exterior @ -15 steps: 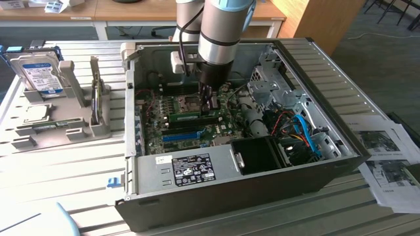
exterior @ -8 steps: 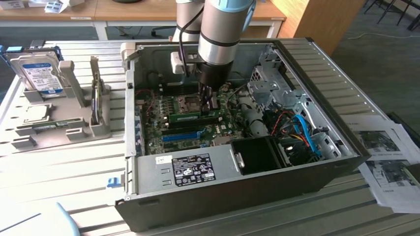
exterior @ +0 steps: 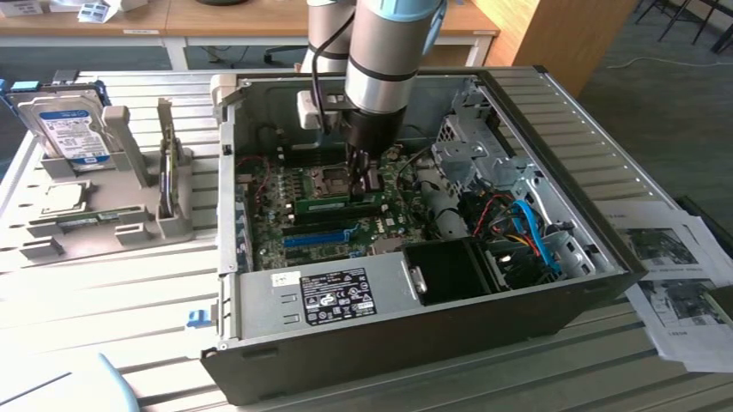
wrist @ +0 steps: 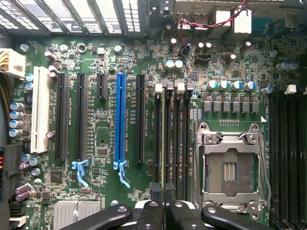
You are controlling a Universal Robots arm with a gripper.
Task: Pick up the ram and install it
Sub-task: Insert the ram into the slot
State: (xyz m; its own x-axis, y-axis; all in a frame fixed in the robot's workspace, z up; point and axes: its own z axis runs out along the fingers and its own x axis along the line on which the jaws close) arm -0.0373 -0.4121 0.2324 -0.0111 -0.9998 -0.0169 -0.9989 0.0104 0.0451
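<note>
Far on the exterior view's left: blue-labelled hard drive (exterior: 71, 129) upright in a grey rack (exterior: 132, 219). Centre: reaches down into the open computer case (exterior: 458, 335), gripper (exterior: 369, 187) over the motherboard (wrist: 100, 134). Pinches the ram (exterior: 330, 205) between narrow-set fingers (wrist: 157, 192); seated on edge in a memory slot beside the processor socket (wrist: 229, 167). Right: printed sheets (exterior: 675, 249).

Place: robotics lab for computer assembly.
Signs: robot arm (exterior: 384, 51) over open PC case (exterior: 378, 343); hard drive (exterior: 71, 129) in fixture; slatted desk (exterior: 103, 292); printed sheets (exterior: 670, 257).
</note>
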